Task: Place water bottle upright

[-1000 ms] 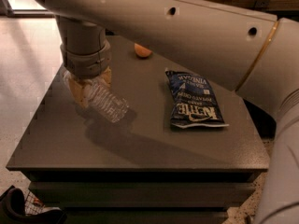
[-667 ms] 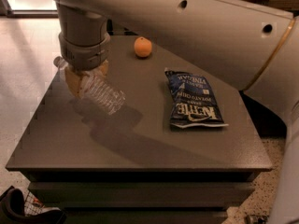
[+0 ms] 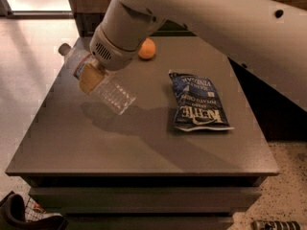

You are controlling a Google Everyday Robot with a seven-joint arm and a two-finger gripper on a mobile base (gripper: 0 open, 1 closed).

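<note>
Over the left rear part of the dark grey table [image 3: 144, 152], the gripper [image 3: 91, 76] is seen at the end of the large white arm [image 3: 201, 13], which reaches in from the upper right. Its tan fingers [image 3: 89, 79] are pressed against the water bottle [image 3: 113, 94], which is pinched around its upper body, just below the red-and-white label band. The bottle is held tilted, not upright: its white cap [image 3: 63, 48] is pointed up and to the left, past the table's left edge, while its clear ribbed base is angled down to the right over the tabletop. A shadow is cast on the surface beneath and to the right of it. An orange [image 3: 147, 48] is seen near the back edge, just beside the arm's wrist. A blue chip bag [image 3: 197, 102] is laid flat on the right half, well apart from the bottle.
</note>
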